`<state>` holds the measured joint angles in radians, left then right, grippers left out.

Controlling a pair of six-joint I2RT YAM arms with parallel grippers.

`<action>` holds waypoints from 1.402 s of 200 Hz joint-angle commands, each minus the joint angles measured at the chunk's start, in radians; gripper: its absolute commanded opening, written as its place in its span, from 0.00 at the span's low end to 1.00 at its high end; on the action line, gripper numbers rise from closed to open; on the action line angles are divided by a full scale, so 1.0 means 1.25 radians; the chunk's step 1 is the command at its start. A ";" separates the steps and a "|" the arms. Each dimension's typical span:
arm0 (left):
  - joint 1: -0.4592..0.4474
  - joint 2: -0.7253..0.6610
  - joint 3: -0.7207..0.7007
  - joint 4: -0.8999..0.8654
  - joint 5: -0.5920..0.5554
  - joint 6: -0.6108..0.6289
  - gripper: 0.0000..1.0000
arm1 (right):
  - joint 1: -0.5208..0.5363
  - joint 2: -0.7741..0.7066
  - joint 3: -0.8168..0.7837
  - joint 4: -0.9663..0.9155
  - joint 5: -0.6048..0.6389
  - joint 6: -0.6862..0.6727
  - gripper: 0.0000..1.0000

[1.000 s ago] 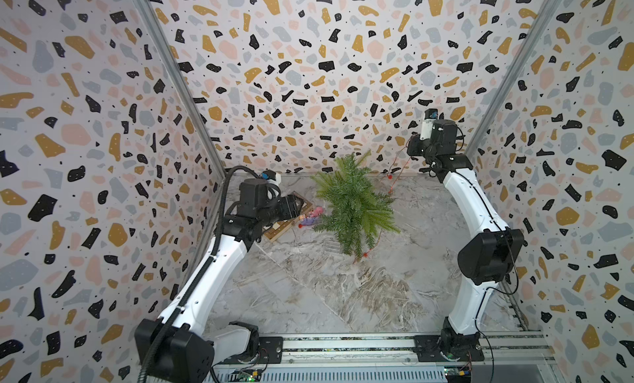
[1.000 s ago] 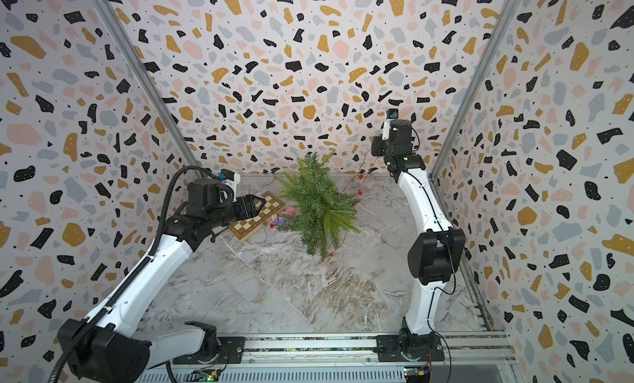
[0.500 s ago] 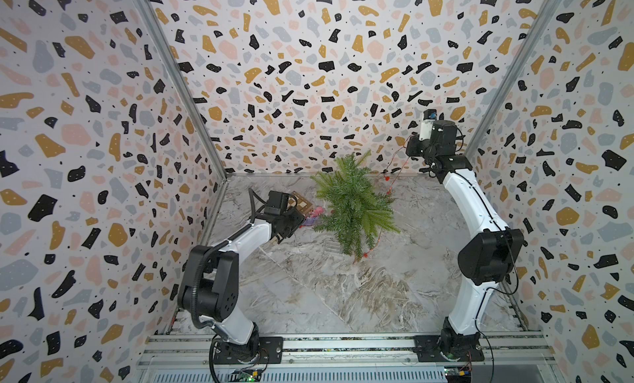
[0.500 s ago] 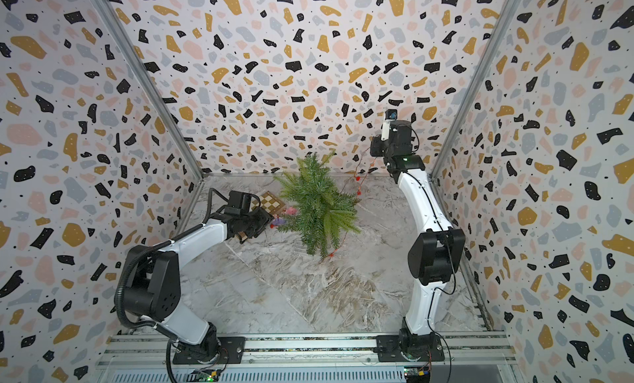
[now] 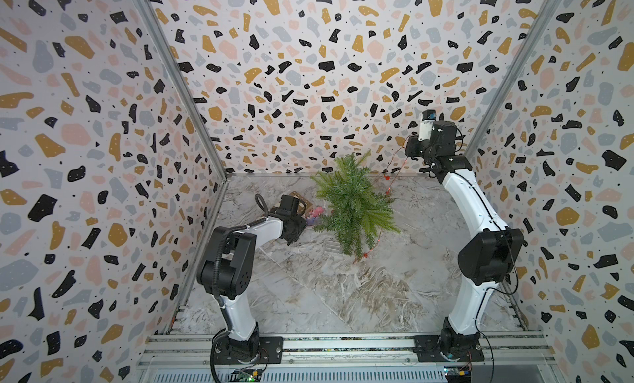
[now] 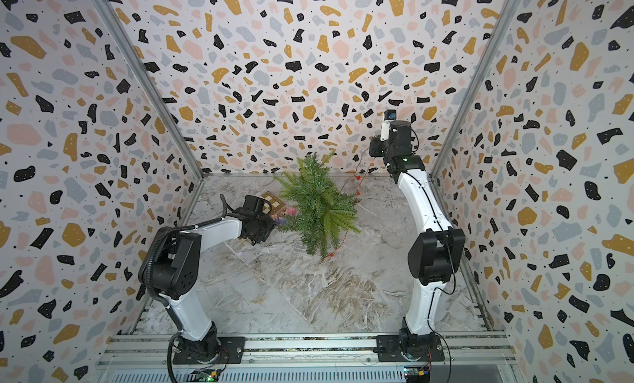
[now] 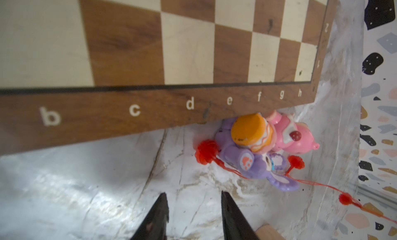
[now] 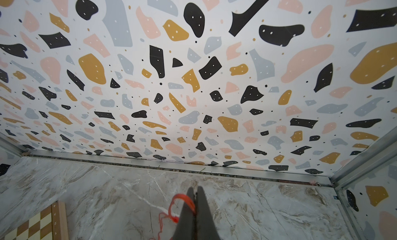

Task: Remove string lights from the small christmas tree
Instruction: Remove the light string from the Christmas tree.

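The small christmas tree (image 5: pixel 353 206) (image 6: pixel 319 206) stands green at the back middle of the marble floor in both top views. The string lights (image 5: pixel 394 168) run as a thin red wire from my raised right gripper (image 5: pixel 410 148) down into the tree, and a red bulb (image 5: pixel 366 255) hangs at its front. In the right wrist view, the right gripper (image 8: pixel 195 188) is shut on a loop of the wire (image 8: pixel 182 201). My left gripper (image 7: pixel 193 196) hovers low over the floor, open and empty. More red bulbs (image 7: pixel 205 151) lie just beyond it, against a toy.
A wooden chessboard (image 7: pixel 150 45) (image 5: pixel 302 204) lies left of the tree. A pink-purple toy (image 7: pixel 268 146) (image 5: pixel 315 215) rests at its edge with the wire running beside it. Patterned walls (image 5: pixel 103 158) close in on three sides.
My left arm has folded down and brought its gripper low beside the chessboard and toy, with the jaws narrower than before. The right arm has stayed put, holding the wire.
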<state>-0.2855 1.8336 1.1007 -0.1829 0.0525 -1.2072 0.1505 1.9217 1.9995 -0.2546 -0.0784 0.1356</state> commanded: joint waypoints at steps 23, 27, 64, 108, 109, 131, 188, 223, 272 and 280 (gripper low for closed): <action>-0.011 0.034 0.064 0.036 -0.038 -0.045 0.42 | 0.004 -0.028 -0.003 0.015 -0.022 0.010 0.00; -0.011 0.039 0.067 0.035 -0.039 -0.046 0.42 | 0.004 -0.027 -0.003 0.015 -0.021 0.010 0.00; -0.019 0.058 0.074 0.022 -0.067 -0.072 0.37 | 0.004 -0.030 -0.005 0.016 -0.025 0.009 0.00; -0.027 0.063 0.075 0.017 -0.089 -0.083 0.34 | 0.004 -0.031 -0.007 0.020 -0.027 0.007 0.00; -0.026 0.064 0.075 0.017 -0.089 -0.082 0.34 | 0.004 -0.031 -0.007 0.020 -0.028 0.008 0.00; -0.031 0.070 0.075 0.022 -0.086 -0.085 0.31 | 0.003 -0.031 -0.007 0.018 -0.030 0.009 0.00; -0.038 0.059 0.090 0.033 -0.076 -0.044 0.37 | 0.004 -0.035 -0.008 0.015 -0.024 0.003 0.00; -0.039 0.083 0.126 0.067 -0.044 -0.007 0.43 | -0.006 -0.044 -0.014 0.005 -0.009 -0.001 0.00; -0.039 -0.009 0.178 -0.028 -0.104 0.122 0.57 | -0.011 -0.059 -0.046 0.011 -0.026 0.005 0.00; -0.039 -0.033 0.177 -0.063 -0.123 0.136 0.58 | -0.010 -0.059 -0.048 0.011 -0.029 0.007 0.00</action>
<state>-0.3294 1.8992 1.2823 -0.1604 -0.0296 -1.1397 0.1410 1.9148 1.9381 -0.2550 -0.1020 0.1379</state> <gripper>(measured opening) 0.567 0.042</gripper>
